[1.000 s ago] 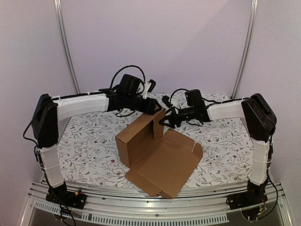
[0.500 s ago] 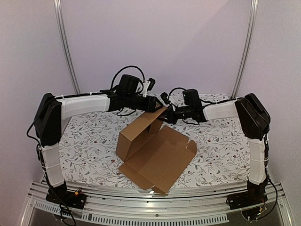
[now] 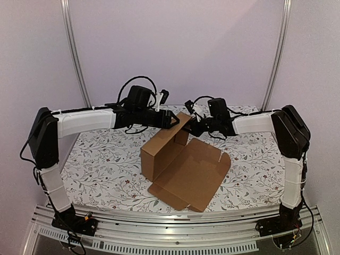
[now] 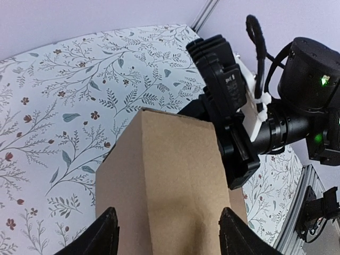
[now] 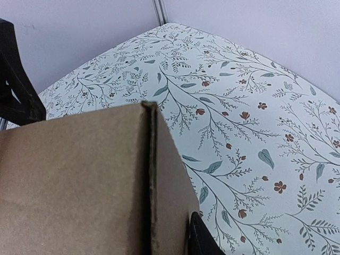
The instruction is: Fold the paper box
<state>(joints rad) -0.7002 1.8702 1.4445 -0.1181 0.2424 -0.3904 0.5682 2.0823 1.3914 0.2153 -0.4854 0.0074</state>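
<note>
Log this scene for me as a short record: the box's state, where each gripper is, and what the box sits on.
object: paper box, plain brown cardboard, partly folded
box state: one side wall standing, lid panel lying flat toward the near edge
raised flap: flap upright at the far corner, between the two grippers
left arm: left gripper open, fingers either side of the flap
right arm: right gripper appears clamped on the flap's edge
surface: floral tablecloth

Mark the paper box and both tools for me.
paper box [image 3: 187,171]: top view, flat open panel.
left tool [image 3: 171,121]: top view, between its fingertips.
right tool [image 3: 194,125]: top view, between its fingertips.
</note>
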